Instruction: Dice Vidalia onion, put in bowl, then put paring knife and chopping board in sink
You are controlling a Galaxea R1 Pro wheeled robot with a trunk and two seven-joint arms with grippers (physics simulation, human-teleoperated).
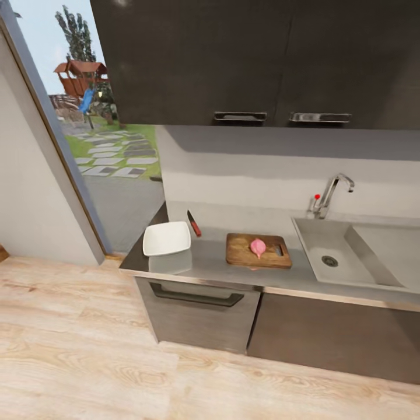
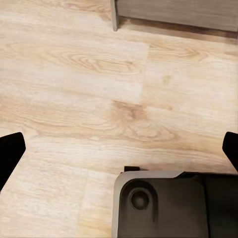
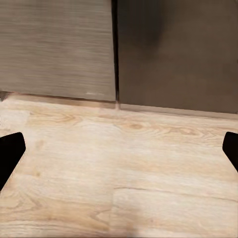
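The pink Vidalia onion [image 1: 258, 247] lies on the brown chopping board [image 1: 240, 252], which rests on the grey countertop [image 1: 213, 265] just left of the sink [image 1: 315, 248]. The red-handled paring knife [image 1: 194, 224] lies on the counter behind the white bowl [image 1: 167, 238], at the counter's left end. The sink basin holds nothing that I can see. My left gripper [image 2: 119, 148] hangs open over the wooden floor, its dark fingertips [image 2: 10, 151] wide apart. My right gripper [image 3: 119, 153] is open too, low in front of the cabinet doors [image 3: 59, 49].
A chrome faucet [image 1: 333, 191] with a red-tipped lever stands behind the sink. Dark wall cabinets [image 1: 251, 58] hang above the counter. A glass door [image 1: 99, 134] to the garden is at the left. My own dark base [image 2: 163, 203] shows above the light wood floor [image 1: 87, 350].
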